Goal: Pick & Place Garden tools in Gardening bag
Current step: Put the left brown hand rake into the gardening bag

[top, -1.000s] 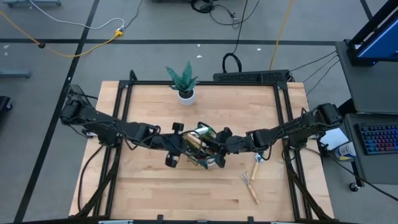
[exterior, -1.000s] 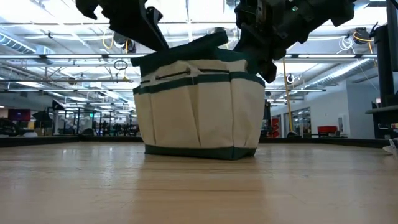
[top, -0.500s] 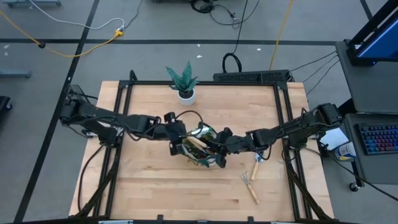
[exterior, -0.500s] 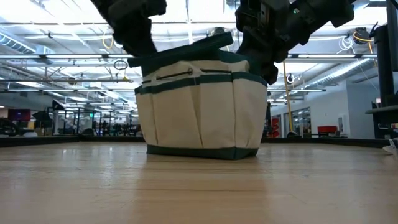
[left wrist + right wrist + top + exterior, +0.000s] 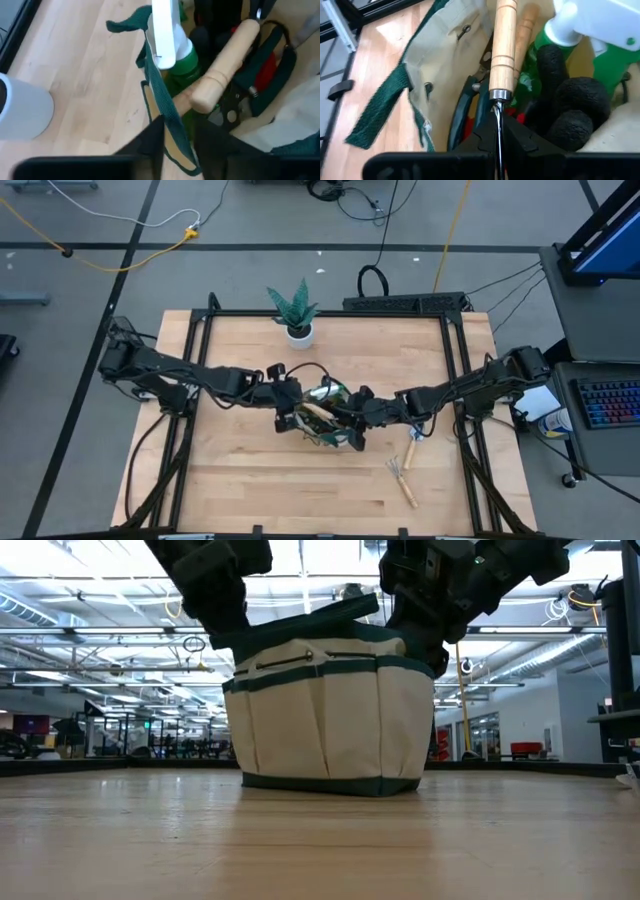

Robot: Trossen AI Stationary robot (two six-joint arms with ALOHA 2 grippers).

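Observation:
The beige gardening bag (image 5: pixel 325 418) with green trim stands on its flat bottom (image 5: pixel 330 783) at the table's middle. It holds a green spray bottle (image 5: pixel 176 60), a wooden handle (image 5: pixel 225 65), green-handled pruning shears (image 5: pixel 470 102) and a black-fingered glove (image 5: pixel 575 107). My left gripper (image 5: pixel 177 135) is at the bag's left rim, closing on it. My right gripper (image 5: pixel 497 127) reaches in from the right, shut on a wooden-handled garden tool (image 5: pixel 503 47). My left gripper has the bag's green-trimmed rim (image 5: pixel 167 107) between its fingers, one finger outside the bag and one inside. It comes slanting down from the table's left. The bag stays upright on the table. My right gripper pinches the tool's thin metal neck (image 5: pixel 496 104) just behind the ferrule. It comes slanting down from the table's right, in line with the tool. The wooden handle points away from the fingers, over the things in the bag.
A spiky plant in a white pot (image 5: pixel 298 330) stands near the far edge. Two wooden-handled tools (image 5: pixel 405 470) lie on the table to the bag's near right. Bare wood lies along the near and left sides.
My left gripper has gone toward the table's far side, up to the bag's rim, and has rolled about its own line. The bag has slid slightly toward the table's right and stays upright. My right gripper has kept its place with the tool.

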